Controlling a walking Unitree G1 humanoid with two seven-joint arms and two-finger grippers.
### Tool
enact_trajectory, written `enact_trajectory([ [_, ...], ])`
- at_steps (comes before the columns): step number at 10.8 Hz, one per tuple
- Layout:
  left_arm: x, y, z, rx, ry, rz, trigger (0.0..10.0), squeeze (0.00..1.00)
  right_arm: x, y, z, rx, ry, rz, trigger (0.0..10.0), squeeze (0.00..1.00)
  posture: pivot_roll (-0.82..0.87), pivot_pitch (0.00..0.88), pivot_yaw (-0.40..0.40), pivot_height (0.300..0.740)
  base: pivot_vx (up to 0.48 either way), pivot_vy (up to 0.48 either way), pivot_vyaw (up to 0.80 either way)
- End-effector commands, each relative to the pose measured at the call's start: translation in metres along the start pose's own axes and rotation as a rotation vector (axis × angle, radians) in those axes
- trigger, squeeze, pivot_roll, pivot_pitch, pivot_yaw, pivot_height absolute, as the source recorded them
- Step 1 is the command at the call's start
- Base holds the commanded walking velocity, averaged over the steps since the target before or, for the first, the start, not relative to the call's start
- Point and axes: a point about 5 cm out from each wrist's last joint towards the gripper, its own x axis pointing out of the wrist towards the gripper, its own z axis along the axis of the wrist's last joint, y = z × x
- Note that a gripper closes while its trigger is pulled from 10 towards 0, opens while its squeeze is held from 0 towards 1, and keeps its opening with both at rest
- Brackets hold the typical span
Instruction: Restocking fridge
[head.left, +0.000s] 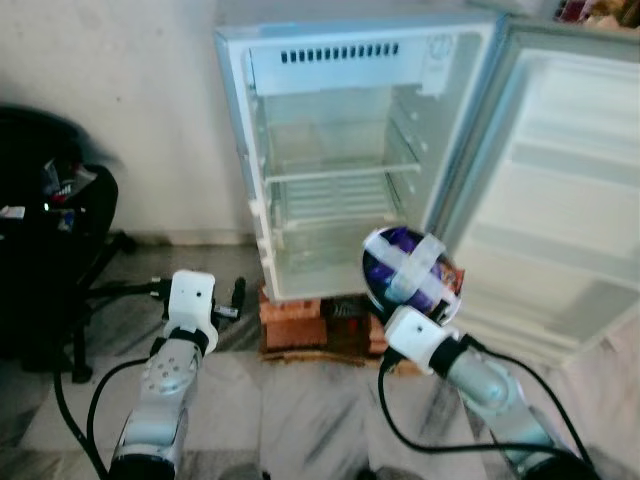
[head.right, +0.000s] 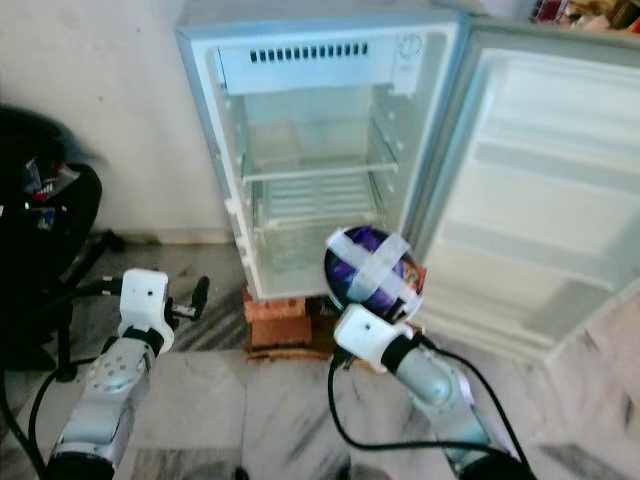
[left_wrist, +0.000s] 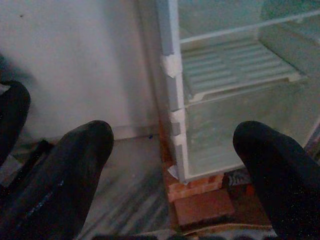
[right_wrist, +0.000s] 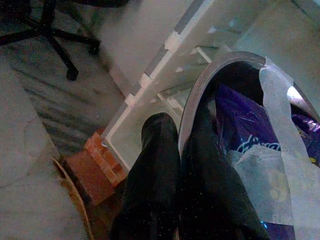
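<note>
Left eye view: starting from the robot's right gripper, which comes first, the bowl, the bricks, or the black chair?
1. The bowl, taped over purple packets, held in the right gripper itself.
2. The bricks, just to its left under the open fridge.
3. The black chair, far over on the left by the wall.

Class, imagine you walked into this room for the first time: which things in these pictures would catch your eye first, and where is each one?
The small fridge stands wide open against the wall, its shelves bare, raised on bricks. In front of its lower edge the right gripper clamps the rim of a metal bowl holding purple packets, crossed with pale tape. The left gripper, fingers spread, points at the fridge's left side, and a black office chair sits at far left.
</note>
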Motion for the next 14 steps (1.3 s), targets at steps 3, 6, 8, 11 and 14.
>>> enact_trajectory([
  [3,0.001,-0.001,0.004,-0.009,-0.023,0.011,10.0,0.0,0.002,0.003,0.005,-0.017,-0.033,0.03,10.0,0.0,0.1,0.064,0.0,0.74,0.404,0.0,0.0],
  [6,-0.001,-0.004,0.002,-0.022,-0.02,0.013,10.0,0.0,0.005,0.004,0.005,-0.026,-0.038,0.058,10.0,0.0,0.11,0.069,-0.014,0.74,0.399,0.0,0.0],
  [8,-0.002,-0.003,0.0,-0.023,-0.016,0.021,10.0,0.0,0.008,0.006,0.007,-0.03,-0.047,0.076,10.0,0.0,0.12,0.065,-0.022,0.74,0.401,0.0,0.0],
  [11,-0.002,-0.004,-0.002,-0.022,-0.006,0.026,10.0,0.0,0.009,0.004,0.007,-0.038,-0.051,0.086,10.0,0.0,0.12,0.065,-0.027,0.74,0.256,0.0,0.0],
  [14,-0.002,-0.008,-0.001,-0.015,-0.001,0.043,10.0,0.0,0.008,0.005,0.007,-0.048,-0.066,0.095,10.0,0.0,0.12,0.069,-0.027,0.74,0.0,0.0,0.0],
])
